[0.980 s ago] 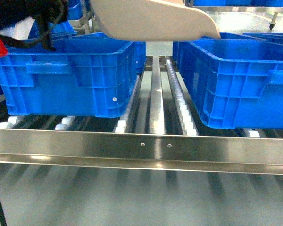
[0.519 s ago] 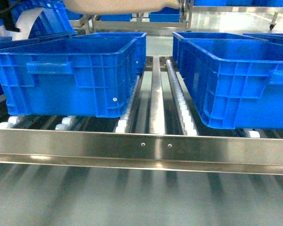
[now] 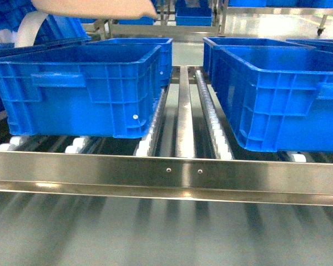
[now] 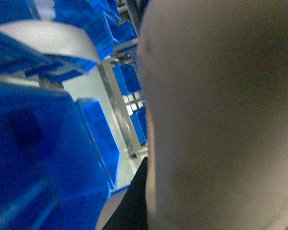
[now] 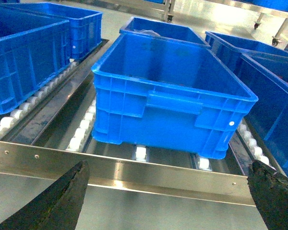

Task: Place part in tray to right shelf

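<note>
Part (image 4: 221,115) hard against left wrist camera; right jaws spread, bare.

**Part held high, shelf below**

The part (image 3: 94,8) shows in the head view only as a pale beige curved underside at the top edge, left of centre, above the crates. In the left wrist view the part (image 4: 221,115) fills most of the frame, blurred and very close. The part cannot be seen in the right wrist view. The right shelf (image 5: 134,175) is stainless steel, with a shiny front rail and rows of white rollers.
</note>
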`<state>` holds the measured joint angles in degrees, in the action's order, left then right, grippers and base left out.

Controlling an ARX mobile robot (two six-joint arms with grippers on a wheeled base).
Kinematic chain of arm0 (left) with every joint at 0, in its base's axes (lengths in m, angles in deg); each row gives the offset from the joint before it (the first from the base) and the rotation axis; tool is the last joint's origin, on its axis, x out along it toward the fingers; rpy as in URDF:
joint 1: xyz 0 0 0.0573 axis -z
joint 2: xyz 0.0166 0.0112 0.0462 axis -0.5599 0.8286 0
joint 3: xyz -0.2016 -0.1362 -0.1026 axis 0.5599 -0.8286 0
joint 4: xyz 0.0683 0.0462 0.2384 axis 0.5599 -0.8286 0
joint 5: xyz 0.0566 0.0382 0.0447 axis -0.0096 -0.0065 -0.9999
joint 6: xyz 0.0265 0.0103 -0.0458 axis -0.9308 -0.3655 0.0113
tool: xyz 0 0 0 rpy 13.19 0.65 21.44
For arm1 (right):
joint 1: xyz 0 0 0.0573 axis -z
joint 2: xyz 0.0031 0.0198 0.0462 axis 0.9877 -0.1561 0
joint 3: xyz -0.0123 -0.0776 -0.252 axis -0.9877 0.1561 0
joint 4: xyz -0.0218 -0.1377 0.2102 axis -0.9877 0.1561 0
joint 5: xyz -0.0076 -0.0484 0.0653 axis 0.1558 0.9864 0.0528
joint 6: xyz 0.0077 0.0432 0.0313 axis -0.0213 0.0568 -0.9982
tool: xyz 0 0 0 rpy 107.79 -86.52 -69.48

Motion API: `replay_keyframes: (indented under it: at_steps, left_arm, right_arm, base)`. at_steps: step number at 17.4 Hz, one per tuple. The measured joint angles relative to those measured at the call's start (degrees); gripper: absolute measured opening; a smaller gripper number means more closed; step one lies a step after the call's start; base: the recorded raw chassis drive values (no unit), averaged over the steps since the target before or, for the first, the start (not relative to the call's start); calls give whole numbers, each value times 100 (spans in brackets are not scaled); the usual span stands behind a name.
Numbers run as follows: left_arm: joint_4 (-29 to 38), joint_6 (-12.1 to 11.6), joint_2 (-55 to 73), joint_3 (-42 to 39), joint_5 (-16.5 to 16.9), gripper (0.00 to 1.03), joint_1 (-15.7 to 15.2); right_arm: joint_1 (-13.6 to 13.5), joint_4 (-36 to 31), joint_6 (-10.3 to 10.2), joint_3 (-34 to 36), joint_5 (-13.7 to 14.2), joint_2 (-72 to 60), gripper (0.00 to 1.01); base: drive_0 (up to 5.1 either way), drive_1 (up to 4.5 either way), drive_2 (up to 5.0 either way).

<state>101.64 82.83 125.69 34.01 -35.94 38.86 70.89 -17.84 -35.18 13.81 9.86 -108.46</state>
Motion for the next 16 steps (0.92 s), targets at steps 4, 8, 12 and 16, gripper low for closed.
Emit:
replay_keyframes:
  at_steps: [4, 8, 12, 16]
  left_arm:
    - [-592, -1123, 638, 1303, -721, 15, -166]
    - [-1003, -2723, 1115, 2376, -1307, 15, -166]
    - [-892, -2981, 1058, 2256, -1233, 15, -116]
    - [-177, -2804, -186, 494, -988, 15, 31]
  right_arm:
    - [0, 0, 0, 0, 0, 0, 98]
    - [0, 0, 0, 0, 0, 0, 98]
    - [0, 0, 0, 0, 0, 0, 98]
    - [0, 0, 0, 0, -2, 0, 98]
  base:
    - [0, 0, 0]
    - [0, 0, 0]
    - [0, 0, 0]
    - [0, 0, 0]
